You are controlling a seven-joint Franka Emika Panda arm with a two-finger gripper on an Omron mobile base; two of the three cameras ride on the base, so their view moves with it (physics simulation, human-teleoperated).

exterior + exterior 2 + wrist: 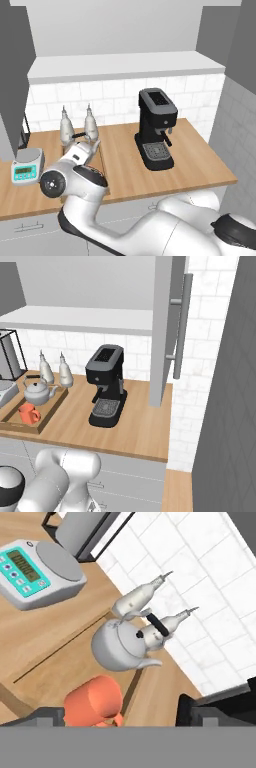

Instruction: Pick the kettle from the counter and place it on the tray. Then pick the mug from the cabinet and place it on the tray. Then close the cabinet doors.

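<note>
Mug (93, 704) upright on tray (10, 418) — handle toward open tool (120, 717) — beside kettle (122, 644).

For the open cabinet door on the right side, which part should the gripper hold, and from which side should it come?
Probably the long vertical bar handle of the cabinet door. The door stands open, edge-on in the right base view, above the counter, and the bar stands off its face on short posts, so fingers could close across it horizontally, coming from the handle's side.
</note>
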